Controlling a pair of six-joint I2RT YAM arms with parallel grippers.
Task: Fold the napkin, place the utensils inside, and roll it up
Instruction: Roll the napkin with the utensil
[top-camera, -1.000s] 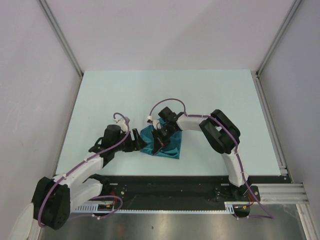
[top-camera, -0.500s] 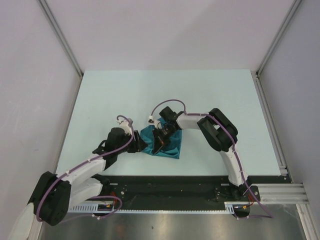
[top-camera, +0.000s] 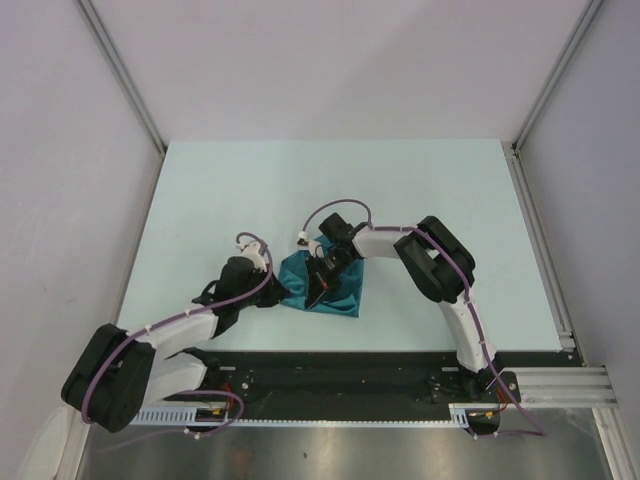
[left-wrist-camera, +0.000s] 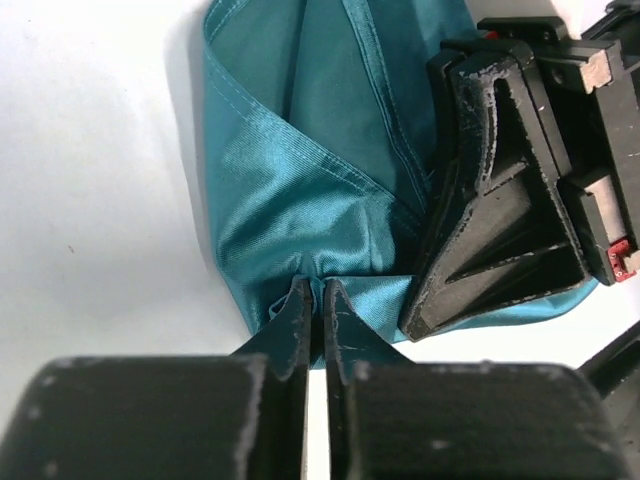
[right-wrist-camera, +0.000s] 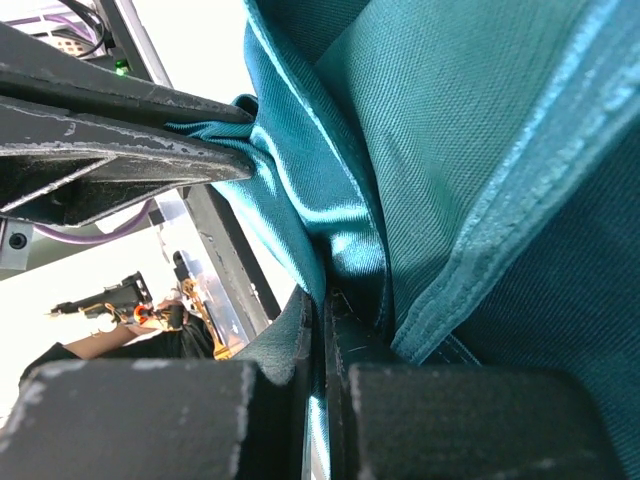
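Near the front edge of the pale table (top-camera: 300, 190), between the two arms, the teal napkin (top-camera: 345, 295) lies bunched into a compact, folded bundle. The left gripper (top-camera: 278, 291) reaches in from the bundle's left side. Its wrist camera shows the two fingers nearly together, pinching a small gathered corner of cloth at the bundle's edge. The right gripper (top-camera: 314, 296) comes down over the bundle's middle, just beside the left one, and its fingers are likewise pressed narrow on a fold of the shiny fabric. Both pinches seem meant to keep the layers from slipping open while the cloth is shaped, probably as part of folding or rolling. The spoon cannot be seen in any view, so whether it is inside the cloth cannot be told.
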